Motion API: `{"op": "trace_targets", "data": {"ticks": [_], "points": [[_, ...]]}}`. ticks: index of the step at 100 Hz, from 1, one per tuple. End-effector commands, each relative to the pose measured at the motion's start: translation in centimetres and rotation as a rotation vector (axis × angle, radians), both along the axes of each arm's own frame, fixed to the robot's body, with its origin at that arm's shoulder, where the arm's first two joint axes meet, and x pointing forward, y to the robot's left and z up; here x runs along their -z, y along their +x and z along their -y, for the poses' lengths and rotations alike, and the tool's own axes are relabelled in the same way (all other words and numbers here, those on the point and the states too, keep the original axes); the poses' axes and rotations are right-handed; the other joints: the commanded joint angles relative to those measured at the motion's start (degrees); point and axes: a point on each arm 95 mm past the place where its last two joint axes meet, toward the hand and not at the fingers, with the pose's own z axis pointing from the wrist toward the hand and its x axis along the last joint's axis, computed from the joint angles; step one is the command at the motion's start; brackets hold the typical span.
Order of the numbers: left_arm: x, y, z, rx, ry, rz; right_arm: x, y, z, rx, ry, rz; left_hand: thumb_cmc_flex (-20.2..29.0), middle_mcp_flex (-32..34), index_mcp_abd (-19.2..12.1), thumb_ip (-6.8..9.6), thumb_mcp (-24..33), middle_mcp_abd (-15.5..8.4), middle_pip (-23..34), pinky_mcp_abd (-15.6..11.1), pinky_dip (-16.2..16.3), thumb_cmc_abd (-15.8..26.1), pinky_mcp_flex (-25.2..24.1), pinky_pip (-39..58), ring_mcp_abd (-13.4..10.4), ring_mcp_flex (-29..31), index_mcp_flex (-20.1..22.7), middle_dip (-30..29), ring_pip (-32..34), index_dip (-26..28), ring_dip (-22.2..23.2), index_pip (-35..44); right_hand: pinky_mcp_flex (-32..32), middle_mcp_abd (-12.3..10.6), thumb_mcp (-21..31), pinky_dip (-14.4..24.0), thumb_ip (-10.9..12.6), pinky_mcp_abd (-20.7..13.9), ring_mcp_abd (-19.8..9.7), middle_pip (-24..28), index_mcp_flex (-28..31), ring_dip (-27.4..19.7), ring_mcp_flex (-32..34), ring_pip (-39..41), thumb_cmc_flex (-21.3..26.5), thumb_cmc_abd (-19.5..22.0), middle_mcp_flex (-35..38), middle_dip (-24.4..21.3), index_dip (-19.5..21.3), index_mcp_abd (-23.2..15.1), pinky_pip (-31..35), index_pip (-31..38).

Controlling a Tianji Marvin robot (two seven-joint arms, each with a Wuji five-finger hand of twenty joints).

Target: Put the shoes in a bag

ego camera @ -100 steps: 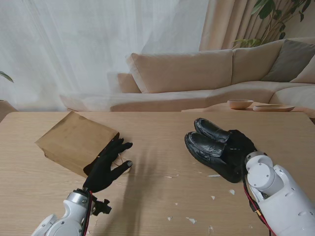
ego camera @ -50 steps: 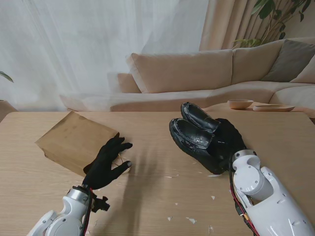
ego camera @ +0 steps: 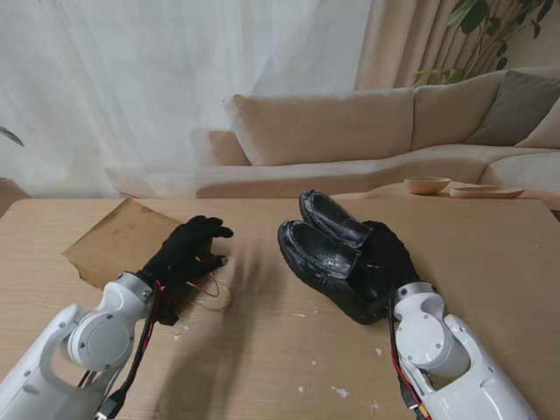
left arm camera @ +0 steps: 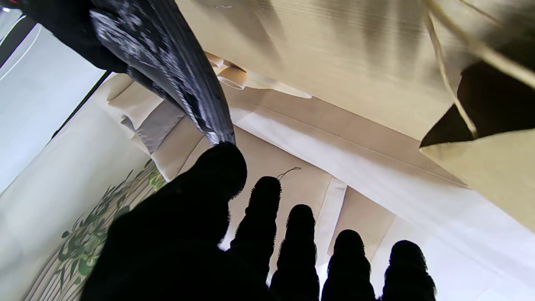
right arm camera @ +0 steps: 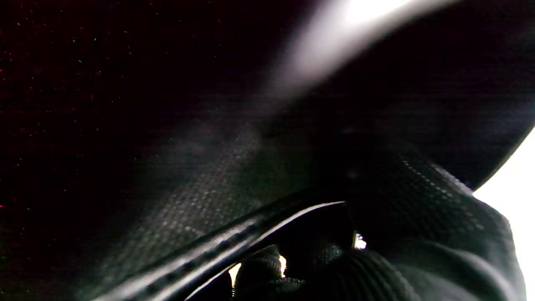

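A brown paper bag (ego camera: 112, 241) lies on its side at the table's left, its mouth facing right. My left hand (ego camera: 187, 251), in a black glove, hovers at that mouth with fingers spread and nothing in them. The left wrist view shows the fingertips (left arm camera: 266, 196) apart, the bag's dark opening (left arm camera: 489, 104), and a shoe sole (left arm camera: 167, 62) close by. My right hand (ego camera: 387, 261) holds the heels of a pair of black leather shoes (ego camera: 319, 248), toes pointing toward the bag. The right wrist view shows mostly dark shoe leather (right arm camera: 234, 196) and black glove.
The bag's thin cord handle (ego camera: 215, 296) lies on the table beside my left hand. White paper scraps (ego camera: 340, 392) dot the near table. A beige sofa (ego camera: 350, 131) and two wooden bowls (ego camera: 427, 185) sit beyond the far edge.
My right hand has carried both shoes leftward toward the bag. My left arm has swung forward, bringing the hand farther from me onto the bag's mouth.
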Motion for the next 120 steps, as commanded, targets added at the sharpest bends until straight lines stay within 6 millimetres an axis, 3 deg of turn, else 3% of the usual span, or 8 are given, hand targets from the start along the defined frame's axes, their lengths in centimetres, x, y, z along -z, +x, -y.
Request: {"op": "trace_targets", "data": {"ticks": [1, 24, 53, 92, 120], "points": [[-0.6, 1.0, -0.4, -0.001, 0.031, -0.003, -1.0, -0.5, -0.9, -0.032, 0.017, 0.033, -0.25, 0.27, -2.06, 0.77, 1.70, 0.07, 1.02, -0.44, 1.38, -1.03, -0.75, 0.50, -0.95, -0.93, 1.33, 0.62, -0.33, 1.15, 0.75, 0.32, -0.29, -2.64, 2.57, 0.38, 1.95, -0.07, -0.76, 4.58, 3.83, 0.22, 0.20, -0.07, 3.01, 10.90, 3.03, 2.26, 4.29, -8.20, 0.68, 6.02], [-0.4, 4.0, -0.7, 0.040, 0.221, -0.028, -0.6, -1.8, -0.6, -0.028, 0.023, 0.046, 3.00, 0.12, -7.80, 0.28, 1.35, -1.94, -0.62, -1.07, 3.27, -1.24, -0.78, 0.77, -1.63, -0.80, 1.43, 0.12, -0.50, 3.71, 0.21, 2.19, -0.24, -2.60, 2.32, 0.34, 2.12, -0.13, -0.71, 4.49, 3.95, 0.06, 0.21, -0.37, 3.32, 10.82, 3.02, 2.28, 4.78, -8.17, 0.73, 5.87], [0.7, 6.4, 0.0, 0.047, 0.472, -0.035, -0.7, -2.0, -0.6, -0.022, 0.042, 0.059, 2.96, -0.49, -10.03, 0.45, 2.41, -3.41, -3.31, -1.47, 3.65, -2.46, -0.67, 0.38, -2.00, -0.75, 0.79, 0.13, -0.92, 4.22, -0.81, 1.66, -0.21, -2.61, 2.24, 0.32, 2.18, -0.15, -0.76, 4.47, 3.90, -0.02, 0.26, -0.49, 3.42, 10.86, 2.91, 2.31, 5.38, -8.18, 0.79, 5.59], [1.4, 6.7, -1.0, 0.121, 0.717, -0.147, -0.8, -2.0, -0.6, -0.022, 0.046, 0.070, -2.15, -2.82, -11.18, 0.09, 5.96, -6.81, -9.94, -2.45, 0.27, -5.19, -0.05, -1.83, -3.57, -0.71, 1.55, -0.76, -2.80, 2.06, -7.27, -2.84, -0.13, -2.63, 2.26, 0.28, 2.20, -0.08, -0.72, 4.50, 4.10, -0.03, 0.28, -0.50, 3.50, 10.83, 2.98, 2.35, 5.92, -8.25, 0.85, 5.41], [1.9, 6.7, -1.0, 0.144, 0.829, -0.129, -0.8, -2.0, -0.7, -0.025, 0.051, 0.069, 5.40, -3.21, -13.78, 1.08, 8.22, -7.58, -11.72, -1.75, 1.39, -5.68, -0.28, -0.36, -3.17, -0.64, 1.26, 0.39, -1.93, 2.65, -7.18, -2.44, -0.07, -2.63, 2.20, 0.26, 2.20, -0.07, -0.74, 4.52, 4.14, 0.05, 0.31, -0.35, 3.55, 10.93, 3.04, 2.37, 6.32, -8.38, 0.90, 5.26]]}}
